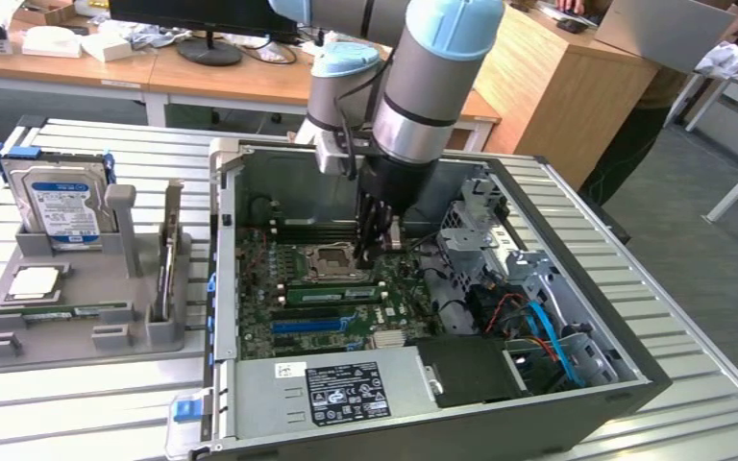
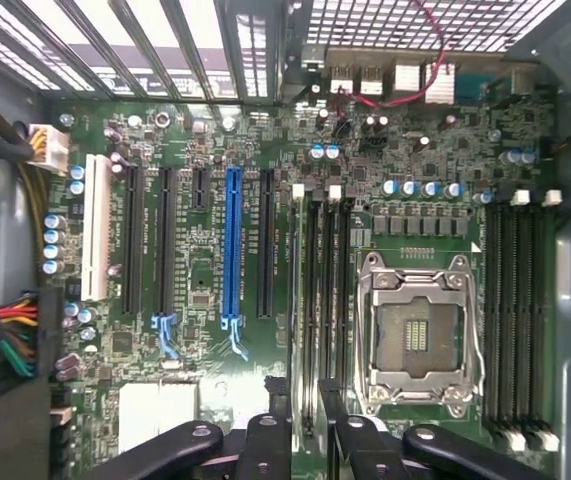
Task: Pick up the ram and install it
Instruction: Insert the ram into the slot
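A long green ram stick (image 1: 72, 309) lies flat in the grey holder (image 1: 87, 341) at the exterior view's left, far from the arm. A second green stick of about the same length (image 1: 334, 293) stands on edge among the black slots beside the empty CPU socket (image 1: 331, 257). My gripper (image 1: 382, 248) hangs inside the open computer case, just above the motherboard (image 2: 205, 290) and close to that socket. In the wrist view my gripper (image 2: 305, 425) lines up with the black slots (image 2: 325, 300). Its fingers (image 2: 331, 420) stand apart with nothing between them.
The holder also carries a hard drive with a blue-white label (image 1: 61, 206), a square silver CPU chip (image 1: 34, 280) and an upright card (image 1: 166, 254). Case walls (image 1: 222, 288), a drive cage (image 1: 484, 216), cables (image 1: 542, 327) and the power supply (image 1: 331, 389) stand around the gripper at a distance.
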`<state>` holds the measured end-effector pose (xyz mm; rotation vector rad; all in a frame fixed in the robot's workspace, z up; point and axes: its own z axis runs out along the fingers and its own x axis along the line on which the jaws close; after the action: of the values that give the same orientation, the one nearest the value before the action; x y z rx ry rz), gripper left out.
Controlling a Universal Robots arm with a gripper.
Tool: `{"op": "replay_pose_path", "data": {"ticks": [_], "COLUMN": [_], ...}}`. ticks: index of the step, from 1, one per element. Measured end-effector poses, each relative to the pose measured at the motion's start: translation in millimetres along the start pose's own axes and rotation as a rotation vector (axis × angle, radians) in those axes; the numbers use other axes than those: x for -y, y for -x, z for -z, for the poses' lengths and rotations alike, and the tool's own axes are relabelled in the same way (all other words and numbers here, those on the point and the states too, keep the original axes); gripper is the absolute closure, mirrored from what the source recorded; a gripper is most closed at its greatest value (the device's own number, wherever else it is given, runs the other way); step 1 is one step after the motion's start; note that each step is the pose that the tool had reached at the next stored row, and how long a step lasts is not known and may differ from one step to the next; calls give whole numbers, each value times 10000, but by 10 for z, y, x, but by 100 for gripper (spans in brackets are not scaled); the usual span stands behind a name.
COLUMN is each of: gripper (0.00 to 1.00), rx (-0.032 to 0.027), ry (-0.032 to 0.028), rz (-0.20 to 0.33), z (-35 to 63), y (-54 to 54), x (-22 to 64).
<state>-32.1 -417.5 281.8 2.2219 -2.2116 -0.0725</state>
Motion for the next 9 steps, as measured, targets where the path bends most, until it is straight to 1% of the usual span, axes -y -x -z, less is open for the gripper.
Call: {"op": "replay_pose_path", "data": {"ticks": [9], "gripper": [75], "rx": [1], "ry": [0], "rz": [0], "z": [219], "y": [6], "x": [-7]}}
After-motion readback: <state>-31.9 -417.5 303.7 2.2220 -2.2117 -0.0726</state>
